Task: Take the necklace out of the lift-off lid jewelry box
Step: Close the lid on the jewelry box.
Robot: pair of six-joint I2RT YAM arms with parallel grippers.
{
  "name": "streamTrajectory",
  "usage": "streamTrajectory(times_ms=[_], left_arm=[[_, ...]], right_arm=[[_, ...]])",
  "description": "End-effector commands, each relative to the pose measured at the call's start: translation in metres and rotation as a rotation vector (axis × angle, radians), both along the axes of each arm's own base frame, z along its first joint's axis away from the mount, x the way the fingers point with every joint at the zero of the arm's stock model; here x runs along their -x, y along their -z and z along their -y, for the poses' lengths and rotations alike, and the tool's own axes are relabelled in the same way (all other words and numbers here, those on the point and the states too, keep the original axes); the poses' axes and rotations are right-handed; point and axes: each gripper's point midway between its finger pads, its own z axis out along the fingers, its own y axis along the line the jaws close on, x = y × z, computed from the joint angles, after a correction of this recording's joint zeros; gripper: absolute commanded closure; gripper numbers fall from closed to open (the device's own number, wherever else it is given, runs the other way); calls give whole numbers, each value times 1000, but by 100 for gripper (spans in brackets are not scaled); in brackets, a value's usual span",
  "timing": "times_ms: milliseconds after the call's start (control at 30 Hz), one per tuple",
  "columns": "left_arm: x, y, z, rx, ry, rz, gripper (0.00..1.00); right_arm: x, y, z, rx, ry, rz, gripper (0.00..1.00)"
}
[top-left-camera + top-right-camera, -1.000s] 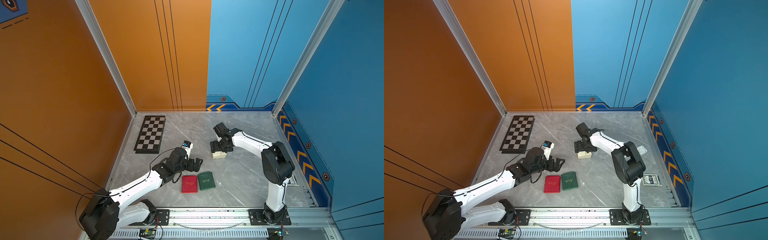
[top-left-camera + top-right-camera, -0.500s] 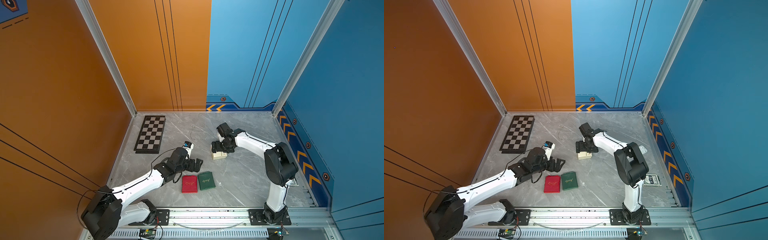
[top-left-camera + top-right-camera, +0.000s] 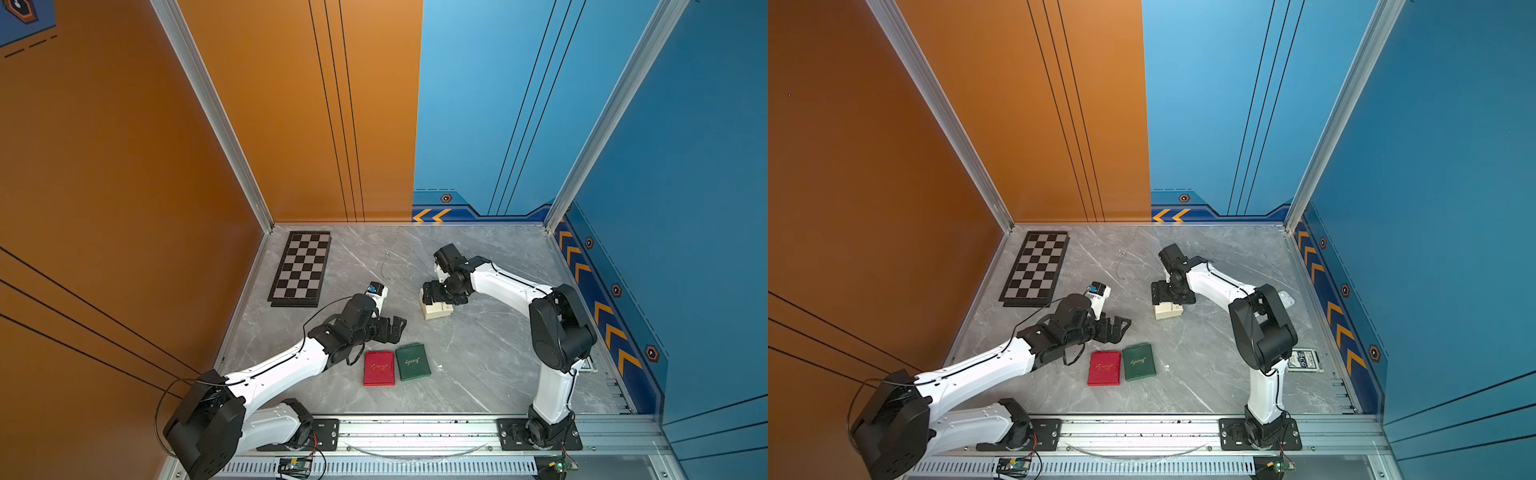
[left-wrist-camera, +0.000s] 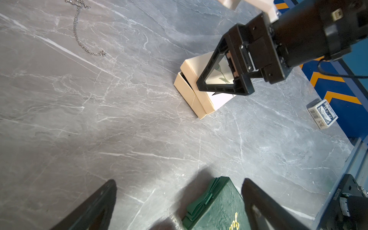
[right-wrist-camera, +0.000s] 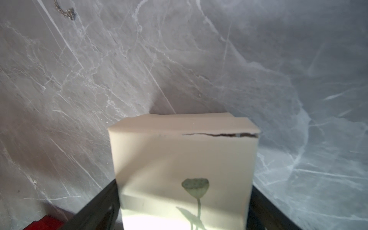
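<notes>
Far of centre on the marble (image 3: 478, 353), the necklace (image 3: 383, 265) lies unmoved, already out of the cream box (image 4: 187, 99). Over the last second the right gripper (image 3: 434, 296) has swivelled, jaws wide astride the skewed lid (image 5: 179, 155); whether they pinch it I cannot tell. Left gripper (image 3: 392, 328) hangs spread, empty, by the green case (image 3: 412, 361). A card pack (image 4: 322, 114) reads BCG.

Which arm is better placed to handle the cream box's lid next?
Right. The right gripper sits over the cream box, jaws either side of its lid. The left gripper hovers open near the green case, apart from the box.
</notes>
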Motion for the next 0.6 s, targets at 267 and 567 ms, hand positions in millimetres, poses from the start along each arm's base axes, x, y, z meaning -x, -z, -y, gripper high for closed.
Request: streamTrajectory(times_ms=[267, 567], left_arm=[[-4, -8, 9, 31, 12, 13, 1], [-3, -7, 9, 32, 13, 14, 1]], right_arm=[[-1, 2, -2, 74, -73, -31, 10], [4, 8, -1, 106, -100, -56, 12]])
